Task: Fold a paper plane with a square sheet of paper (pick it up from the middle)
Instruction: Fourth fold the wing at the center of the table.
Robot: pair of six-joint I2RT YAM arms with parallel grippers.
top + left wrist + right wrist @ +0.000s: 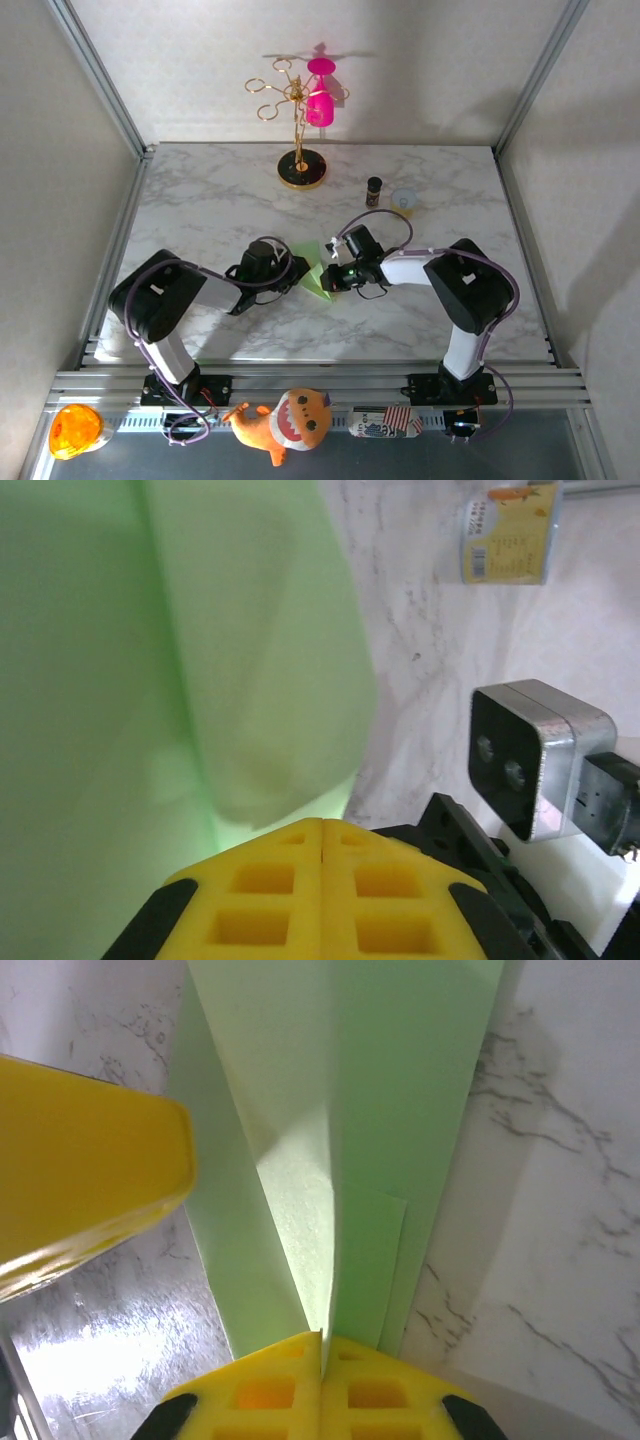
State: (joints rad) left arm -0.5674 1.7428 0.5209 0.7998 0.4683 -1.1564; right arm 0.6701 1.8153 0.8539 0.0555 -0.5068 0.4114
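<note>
The marble table (pixel 200 200) sits inside white walls, with a gold rack (pixel 297 120) carrying a pink cup (pixel 319 105) at the back. A small dark bottle (pixel 374 190) and a pale cup (pixel 403 200) stand right of centre.

The overhead view alone gives the arms' pose. Both reach in low from the near corners, elbows bent outward, and the left gripper (pixel 296 270) and right gripper (pixel 330 276) meet nose to nose at mid-table over the paper plane (pixel 315 272).

The left wrist view puts the left gripper (pixel 322 830) with its yellow pads pressed together. Green paper (pixel 150 680) rises just beyond them, and whether any is caught in the seam I cannot tell. The other arm's camera box (pixel 530 760) and a yellow-labelled can (pixel 510 535) lie to the right.

The right wrist view shows the right gripper (pixel 322 1345) closed on the plane's centre ridge (pixel 330 1210). The folded paper (pixel 400 1080) runs straight away from it along the marble, and a left finger (pixel 80 1170) sits at its left edge.
</note>
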